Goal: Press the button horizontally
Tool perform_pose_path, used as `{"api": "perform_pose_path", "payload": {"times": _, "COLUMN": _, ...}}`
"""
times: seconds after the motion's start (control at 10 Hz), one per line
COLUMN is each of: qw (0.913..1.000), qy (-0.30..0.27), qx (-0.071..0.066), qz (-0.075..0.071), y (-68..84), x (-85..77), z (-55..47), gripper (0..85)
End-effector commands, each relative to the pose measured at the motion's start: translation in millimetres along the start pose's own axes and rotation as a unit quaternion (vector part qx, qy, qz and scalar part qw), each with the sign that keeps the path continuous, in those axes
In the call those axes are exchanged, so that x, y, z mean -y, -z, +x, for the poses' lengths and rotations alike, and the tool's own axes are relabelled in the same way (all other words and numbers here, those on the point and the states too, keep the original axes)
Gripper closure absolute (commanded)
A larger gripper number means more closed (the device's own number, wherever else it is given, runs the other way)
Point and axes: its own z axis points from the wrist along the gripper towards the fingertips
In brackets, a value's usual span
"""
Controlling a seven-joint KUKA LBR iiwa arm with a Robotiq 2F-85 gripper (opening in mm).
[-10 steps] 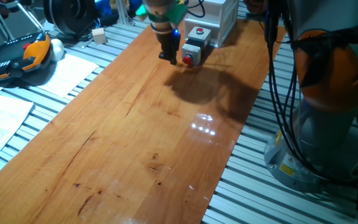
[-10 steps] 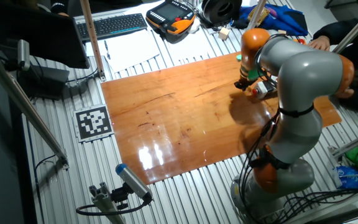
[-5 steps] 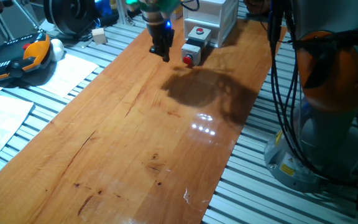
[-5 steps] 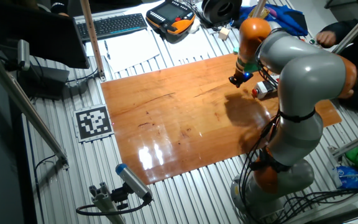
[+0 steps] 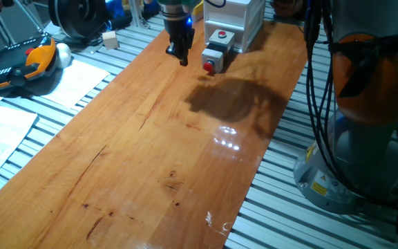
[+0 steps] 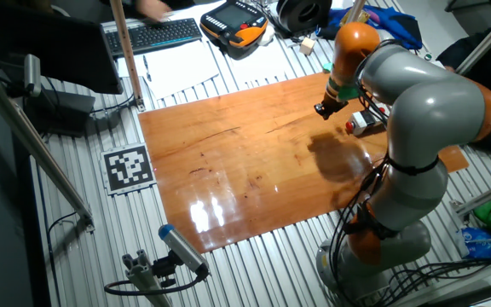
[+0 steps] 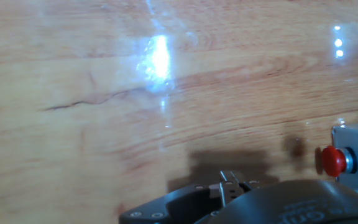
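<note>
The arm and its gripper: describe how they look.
The arm has bulky, rounded light-grey links with orange bands at the joints. Black cables hang alongside it towards the base. The gripper is small and black, with a blue light glowing just above it.

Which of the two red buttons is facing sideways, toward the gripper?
The larger button in front; the other button behind it faces upward on a bigger housing.
</note>
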Motion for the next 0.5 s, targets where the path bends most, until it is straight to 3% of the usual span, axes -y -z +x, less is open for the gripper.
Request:
{"api": "perform_pose_path", "payload": {"times": 0.0, "qw": 1.0000, "qy": 0.000, "qx": 0.002, "qz": -0.001, "y": -0.4, "x": -1.0, "z": 1.4, "gripper": 85.0}}
{"api": "perform_pose_path", "payload": {"times": 0.2, "qw": 0.9999, "qy": -0.001, "qx": 0.005, "qz": 0.010, "y": 0.3, "x": -1.3, "z": 4.4, "gripper": 85.0}}
{"api": "perform_pose_path", "payload": {"times": 0.4, "qw": 0.9999, "qy": -0.003, "qx": -0.003, "qz": 0.010, "y": 0.9, "x": -1.3, "z": 5.6, "gripper": 85.0}}
